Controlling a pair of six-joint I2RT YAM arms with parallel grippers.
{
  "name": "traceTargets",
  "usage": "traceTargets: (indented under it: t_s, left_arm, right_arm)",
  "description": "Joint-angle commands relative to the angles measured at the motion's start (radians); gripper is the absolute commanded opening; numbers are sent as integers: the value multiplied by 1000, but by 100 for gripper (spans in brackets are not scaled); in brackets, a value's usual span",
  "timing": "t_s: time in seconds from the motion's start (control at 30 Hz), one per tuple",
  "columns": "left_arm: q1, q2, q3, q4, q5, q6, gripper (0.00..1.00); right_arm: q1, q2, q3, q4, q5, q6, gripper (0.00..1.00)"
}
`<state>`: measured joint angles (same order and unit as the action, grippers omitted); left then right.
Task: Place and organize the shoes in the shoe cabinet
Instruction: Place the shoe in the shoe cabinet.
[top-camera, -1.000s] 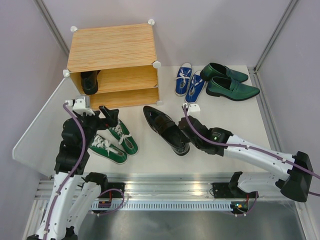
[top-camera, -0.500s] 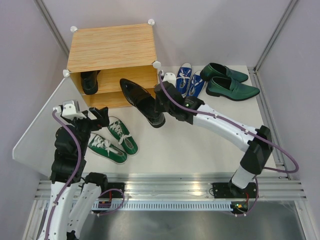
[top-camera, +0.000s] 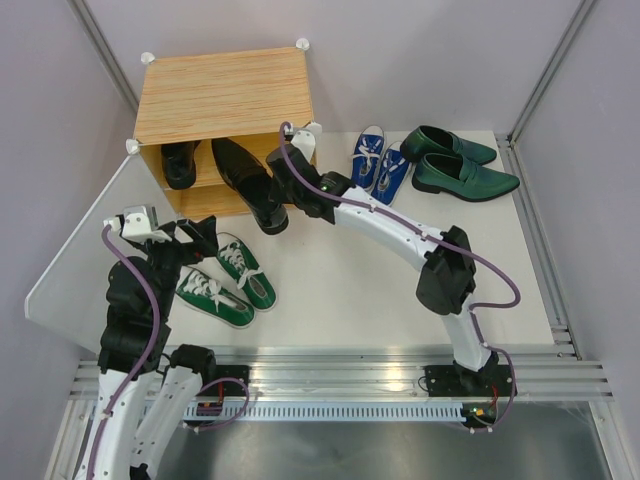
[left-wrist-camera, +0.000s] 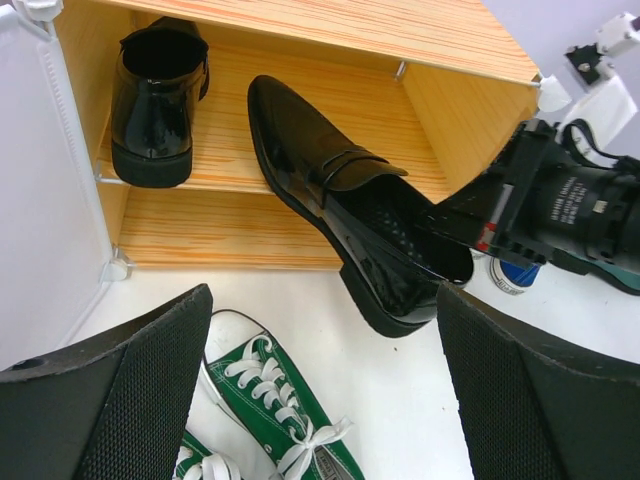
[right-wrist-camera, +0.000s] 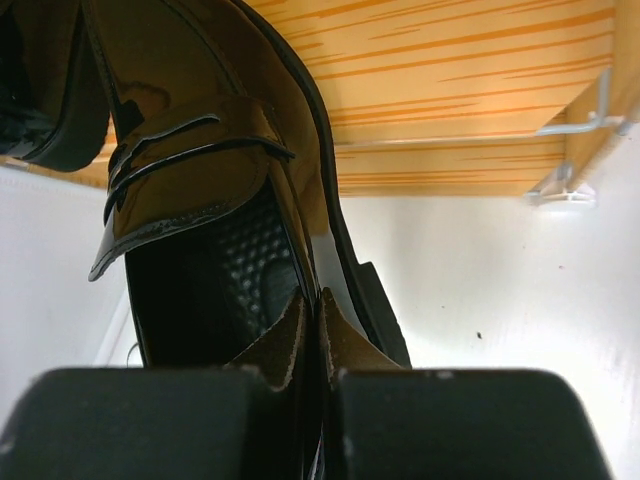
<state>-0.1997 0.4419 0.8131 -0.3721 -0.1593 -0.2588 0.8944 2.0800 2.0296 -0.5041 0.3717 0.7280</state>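
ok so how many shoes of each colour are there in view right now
black shoes: 2
green sneakers: 2
blue sneakers: 2
dark green loafers: 2
total: 8

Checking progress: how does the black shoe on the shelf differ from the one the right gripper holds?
The shelved black shoe sits wholly inside the cabinet, untouched; the held black shoe is pinched at its heel rim by the right gripper. The shelved one rests level, heel outward; the held one tilts, toe inside the cabinet, heel outside. Both are glossy black.
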Motion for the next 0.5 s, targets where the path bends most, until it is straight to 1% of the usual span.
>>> traceTargets:
  t_s: [0.0,0.23,0.47]
  left_arm:
    - [-7,-6,32,-2,-16,38,94]
    - [-9,0,31,-2,-5,36,94]
    - [-7,-2,29,-2,-2,33,94]
  right_arm:
    - [-6,9,141,108,32,85,1]
    - [-46,29,162,133,42,168,1]
    - [-77,28,164,171,58,211,1]
